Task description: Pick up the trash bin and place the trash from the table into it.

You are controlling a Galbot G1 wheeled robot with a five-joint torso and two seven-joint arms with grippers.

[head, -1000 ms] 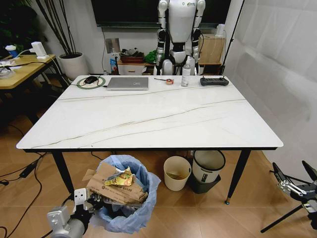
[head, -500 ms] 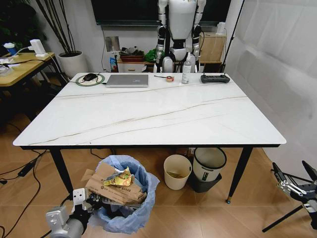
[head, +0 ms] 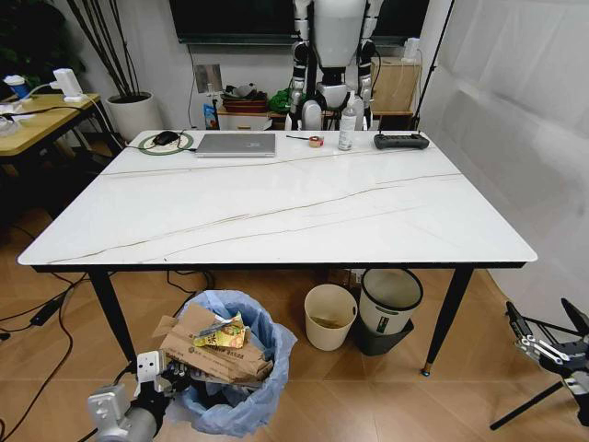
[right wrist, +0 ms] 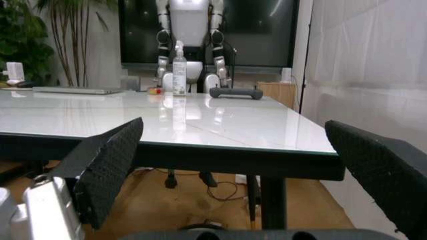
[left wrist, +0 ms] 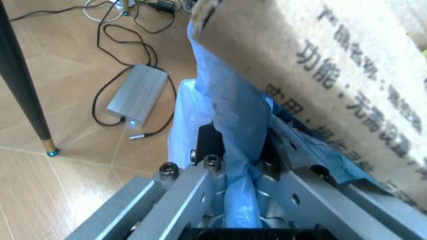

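The trash bin [head: 267,387], lined with a crinkled light-blue bag, stands on the floor by the front left of the white marble table [head: 276,212]. Trash sticks out of it: torn brown cardboard [head: 198,350] and a yellow wrapper [head: 224,333]. My left gripper [head: 173,378] is low beside the bin, shut on the bag at its rim. In the left wrist view the left gripper [left wrist: 233,150] pinches the blue bag [left wrist: 227,105] under the printed cardboard [left wrist: 333,65]. My right gripper [head: 549,341] hangs open at the lower right, off the table's corner; the right wrist view shows the right gripper [right wrist: 233,170] holding nothing.
A cream bin [head: 329,318] and a white bin with a black rim [head: 388,308] stand under the table. A laptop [head: 236,145], bottle [head: 347,129] and black controller [head: 399,141] line the far edge. A black table leg [head: 106,308] is near the bin. Cables and a grey power brick [left wrist: 139,95] lie on the floor.
The whole head picture has shifted, so the camera has moved: the table now sits a little higher and wider. The bin and both grippers hold their places.
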